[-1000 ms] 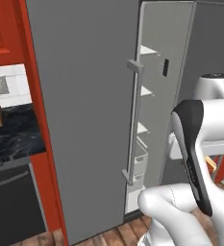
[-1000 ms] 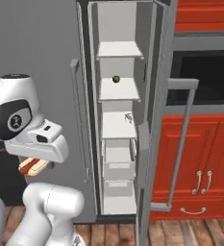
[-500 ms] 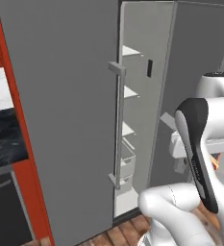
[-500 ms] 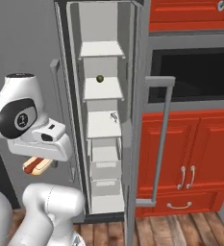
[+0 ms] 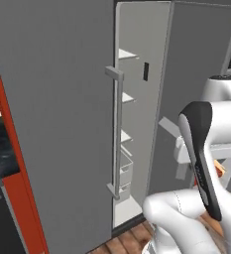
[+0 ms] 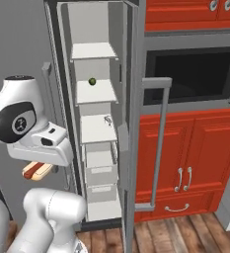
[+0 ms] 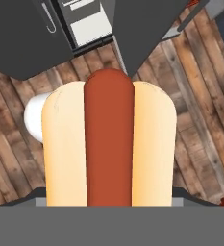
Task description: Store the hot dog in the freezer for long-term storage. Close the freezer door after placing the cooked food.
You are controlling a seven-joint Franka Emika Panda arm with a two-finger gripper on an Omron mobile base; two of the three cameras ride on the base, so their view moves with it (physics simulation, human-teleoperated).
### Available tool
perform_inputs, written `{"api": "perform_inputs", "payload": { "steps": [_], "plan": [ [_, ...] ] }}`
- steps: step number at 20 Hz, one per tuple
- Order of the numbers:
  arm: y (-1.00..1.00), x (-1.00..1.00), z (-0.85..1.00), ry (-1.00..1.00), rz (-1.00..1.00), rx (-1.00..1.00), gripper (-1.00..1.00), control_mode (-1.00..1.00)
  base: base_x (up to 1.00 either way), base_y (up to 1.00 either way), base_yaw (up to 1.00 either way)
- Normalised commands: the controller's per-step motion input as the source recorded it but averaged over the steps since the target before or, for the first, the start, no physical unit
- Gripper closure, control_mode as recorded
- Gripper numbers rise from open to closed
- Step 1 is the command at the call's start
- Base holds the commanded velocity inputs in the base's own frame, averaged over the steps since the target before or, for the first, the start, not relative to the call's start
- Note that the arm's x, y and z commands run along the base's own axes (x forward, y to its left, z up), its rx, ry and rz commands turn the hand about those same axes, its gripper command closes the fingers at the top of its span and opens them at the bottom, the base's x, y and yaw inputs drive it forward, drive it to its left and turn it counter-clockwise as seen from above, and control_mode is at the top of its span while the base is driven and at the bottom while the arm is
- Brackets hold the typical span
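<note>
Item one, the hot dog (image 7: 108,144): we find it directly in front of the hand camera, lying lengthwise along the hand (image 7: 108,204), red sausage set between two pale bun halves. Its near end meets the bottom of the hand view, where the fingertips are covered by the bun, so we read the hand as pinching the hot dog, though the contact itself is hidden. In the right base view the hot dog (image 6: 36,170) pokes out under the white wrist, held low and to the left of the open compartment, outside it.

Item two, the freezer (image 6: 94,128): open, with white shelves (image 6: 93,50) stacked above clear drawers (image 6: 100,170). A small dark green round object (image 6: 92,81) sits on the second shelf; a small item on the third shelf is too small for us to identify.

Item three, the freezer door (image 6: 132,123): swung open, seen nearly edge-on in the right base view, its long bar handle (image 6: 158,148) facing the red cabinets (image 6: 195,148). In the left base view a small black panel shows on the compartment's inner side wall.

Item four, wooden plank floor (image 7: 195,134): seen below the hot dog.
</note>
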Motion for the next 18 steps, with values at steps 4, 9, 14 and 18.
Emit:
{"api": "perform_inputs", "payload": {
  "steps": [4,9,14,18],
  "plan": [
    [0.00,0.00,0.00,0.00,0.00,0.00,1.00,1.00,0.27,0.00,0.00],
    [0.00,0.00,0.00,0.00,0.00,0.00,1.00,1.00,0.39,-0.02,0.01],
    [0.00,0.00,0.00,0.00,0.00,0.00,1.00,1.00,0.44,-0.01,0.04],
    [0.00,0.00,0.00,0.00,0.00,0.00,1.00,1.00,0.49,-0.07,0.07]
  ]
}}
